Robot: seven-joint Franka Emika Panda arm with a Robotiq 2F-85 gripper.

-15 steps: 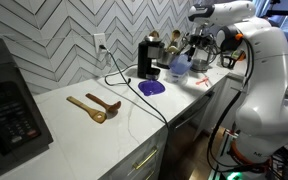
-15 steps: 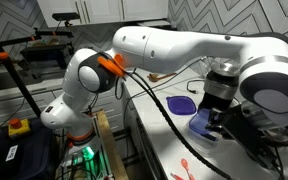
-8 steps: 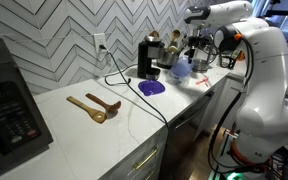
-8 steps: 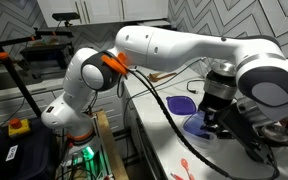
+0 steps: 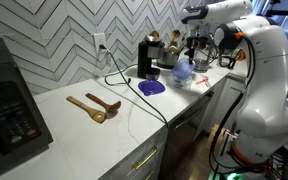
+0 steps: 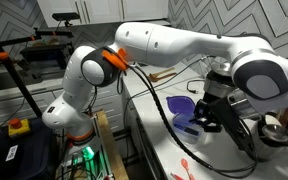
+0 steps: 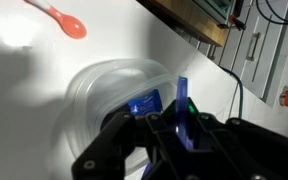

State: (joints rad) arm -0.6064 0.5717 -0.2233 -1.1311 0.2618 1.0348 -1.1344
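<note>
At the far end of the white counter (image 5: pixel 74 130), in an exterior view, the gripper (image 5: pixel 191 52) hangs over a clear bowl (image 5: pixel 182 71), with a pink spoon (image 5: pixel 200 82) just beside it and a purple lid (image 5: pixel 152 87) nearby. In an exterior view from the arm's side, the gripper (image 6: pixel 206 110) meets a blue lid at its edge. In the wrist view the gripper (image 7: pixel 181 115) seems clenched on the blue lid, though glare blurs it, and the pink spoon (image 7: pixel 59 18) lies apart.
</note>
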